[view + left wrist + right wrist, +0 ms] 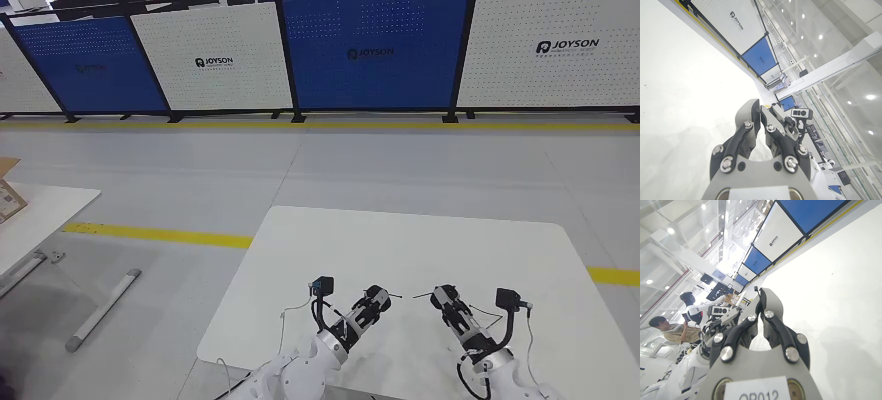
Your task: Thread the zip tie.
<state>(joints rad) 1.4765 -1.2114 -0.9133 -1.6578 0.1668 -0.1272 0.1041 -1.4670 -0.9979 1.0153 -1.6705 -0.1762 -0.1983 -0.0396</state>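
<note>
Pinching the zip tie (755, 288) just below its square head, the right gripper (761, 291) sits low centre in the top view, over the white table (400, 240). The left gripper (759, 107), near it, nips a dark stub, likely the tail. The 2 ends look apart, so alignment seems in hand; next the tip must enter the head's slot squarely.

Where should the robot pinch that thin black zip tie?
Probably on the strap just behind the head of the zip tie, squeezing its flat faces, as the right gripper does: the head pokes out beyond the tips, free for threading.
</note>
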